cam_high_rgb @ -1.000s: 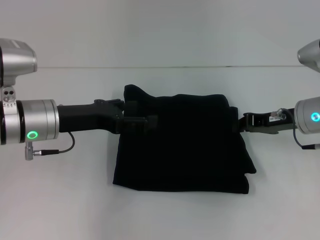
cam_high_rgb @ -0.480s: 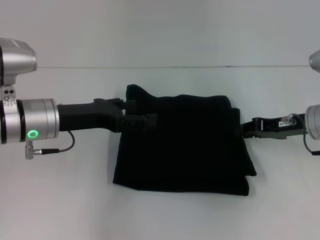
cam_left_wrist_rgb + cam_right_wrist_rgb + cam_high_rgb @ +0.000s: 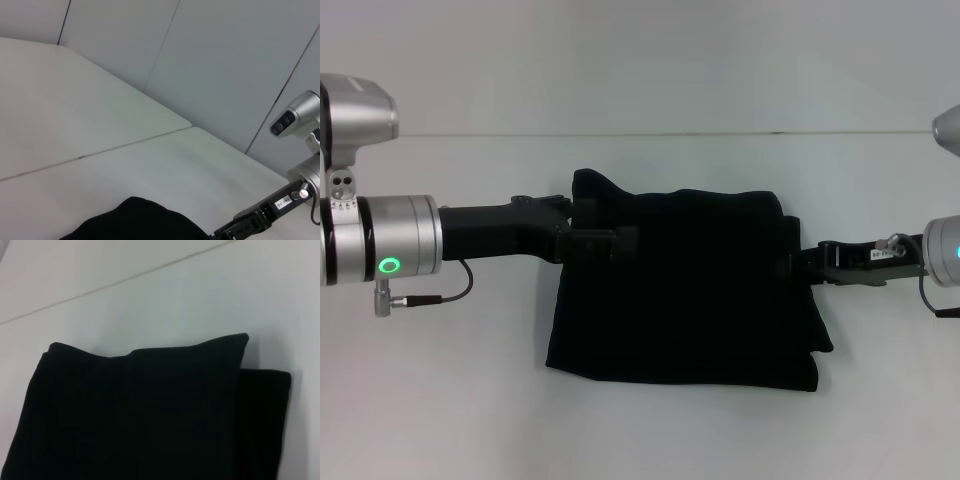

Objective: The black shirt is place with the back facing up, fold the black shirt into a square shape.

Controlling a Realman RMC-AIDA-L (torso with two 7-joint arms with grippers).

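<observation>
White table (image 3: 440, 400) bears matte, squarish black shirt (image 3: 690, 290).

The shirt (image 3: 685, 290) lies folded in the middle of the table (image 3: 440, 420). The left gripper (image 3: 615, 243) reaches over its left edge, near the back. The right gripper (image 3: 800, 266) is at its right edge.
</observation>
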